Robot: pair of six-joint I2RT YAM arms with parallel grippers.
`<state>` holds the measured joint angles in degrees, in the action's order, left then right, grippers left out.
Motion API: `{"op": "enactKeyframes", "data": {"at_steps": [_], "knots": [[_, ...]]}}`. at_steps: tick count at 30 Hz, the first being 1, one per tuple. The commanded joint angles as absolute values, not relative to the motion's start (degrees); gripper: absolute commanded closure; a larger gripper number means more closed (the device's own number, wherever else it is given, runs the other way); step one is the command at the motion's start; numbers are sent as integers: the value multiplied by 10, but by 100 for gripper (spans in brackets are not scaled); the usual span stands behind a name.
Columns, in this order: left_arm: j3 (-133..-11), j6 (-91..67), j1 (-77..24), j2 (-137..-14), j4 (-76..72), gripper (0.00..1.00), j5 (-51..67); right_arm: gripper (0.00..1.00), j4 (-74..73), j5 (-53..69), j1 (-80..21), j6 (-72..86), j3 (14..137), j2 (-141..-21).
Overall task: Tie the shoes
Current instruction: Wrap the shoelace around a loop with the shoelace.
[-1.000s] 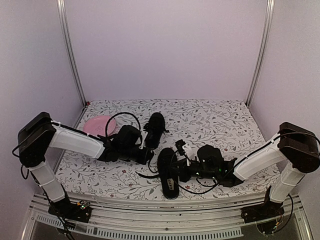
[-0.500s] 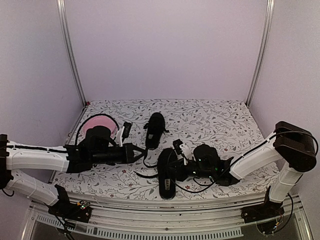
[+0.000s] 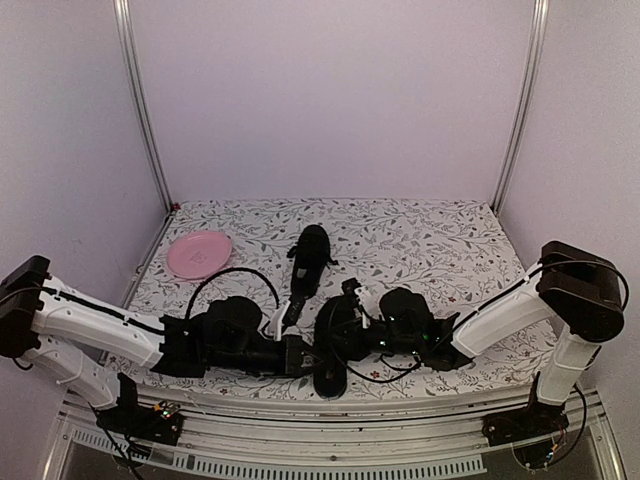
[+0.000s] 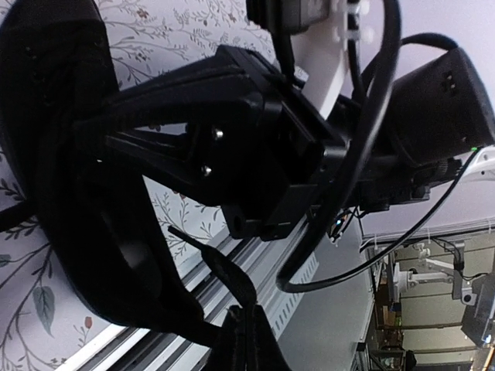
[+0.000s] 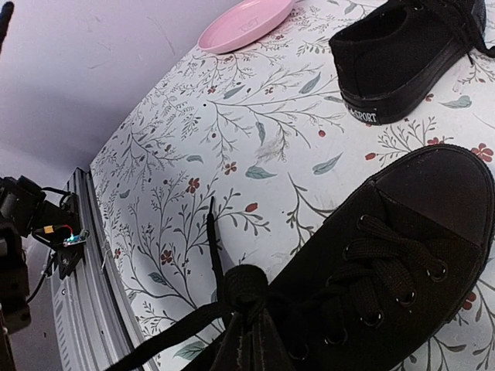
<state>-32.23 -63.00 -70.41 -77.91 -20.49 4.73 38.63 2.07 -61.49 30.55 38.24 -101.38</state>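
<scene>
The near black shoe (image 3: 330,345) lies toe away from me at the front middle; it also shows in the right wrist view (image 5: 387,255) and the left wrist view (image 4: 69,178). The far shoe (image 3: 312,255) lies behind it, also in the right wrist view (image 5: 410,54). My left gripper (image 3: 303,353) is raised at the near shoe's left side, shut on a thin lace end (image 4: 220,274). My right gripper (image 3: 345,325) is over the near shoe, shut on a bunched lace loop (image 5: 249,290). A free lace end (image 5: 210,232) lies on the cloth.
A pink plate (image 3: 198,253) sits at the back left, also in the right wrist view (image 5: 244,23). The flowered cloth (image 3: 440,250) covers the table. The metal front rail (image 3: 300,440) runs close under both grippers. Frame posts stand at the back corners.
My left arm has swung from beside the pink plate up and right to the near shoe's left side. My right gripper has shifted slightly left over the near shoe.
</scene>
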Motion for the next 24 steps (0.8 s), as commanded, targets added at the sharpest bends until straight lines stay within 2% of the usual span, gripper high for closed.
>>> {"op": "enactKeyframes", "data": {"at_steps": [1,7,15,20,24], "knots": [[-379,-627,-728,-830,-221,100,67,98,398,14,-615,324,402,-1025],[-433,-583,-735,-891,-113,100,82,98,397,9,-615,326,400,-1023],[-500,-528,-743,-947,-52,100,83,98,397,8,-611,331,399,-1020],[-477,-490,-735,-873,9,74,3,98,406,12,-611,320,391,-1009],[-449,-485,-697,-809,52,65,-26,98,425,19,-610,309,376,-1001]]}}
